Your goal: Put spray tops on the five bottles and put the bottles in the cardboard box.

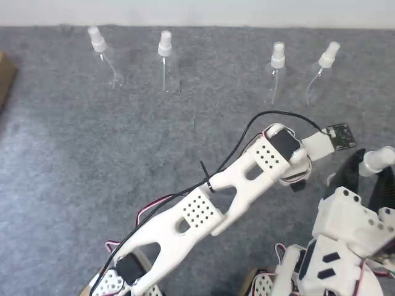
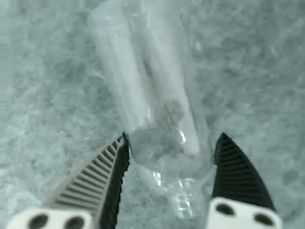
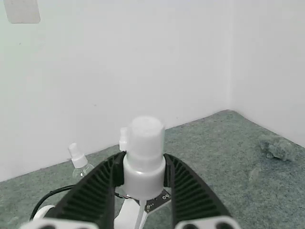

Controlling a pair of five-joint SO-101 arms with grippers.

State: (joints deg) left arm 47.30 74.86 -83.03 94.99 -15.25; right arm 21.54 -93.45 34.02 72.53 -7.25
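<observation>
Right fingers (image 3: 90,191) clamp spray top (image 3: 143,143) — left fingers (image 2: 233,171) grip bottle (image 2: 152,95).

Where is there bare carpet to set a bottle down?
Widest: bare carpet bordered by the cardboard box, the far-left bottle, the second bottle and the left arm. Also between the second and third bottle. Crowded: near right, around the right gripper.

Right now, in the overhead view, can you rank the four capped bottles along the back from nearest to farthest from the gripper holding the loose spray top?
Measured from the right gripper, which grips the spray top:
1. Far-right bottle, just beyond it.
2. Second-from-right bottle.
3. Second-from-left bottle, past the middle.
4. Far-left bottle, across the table.
</observation>
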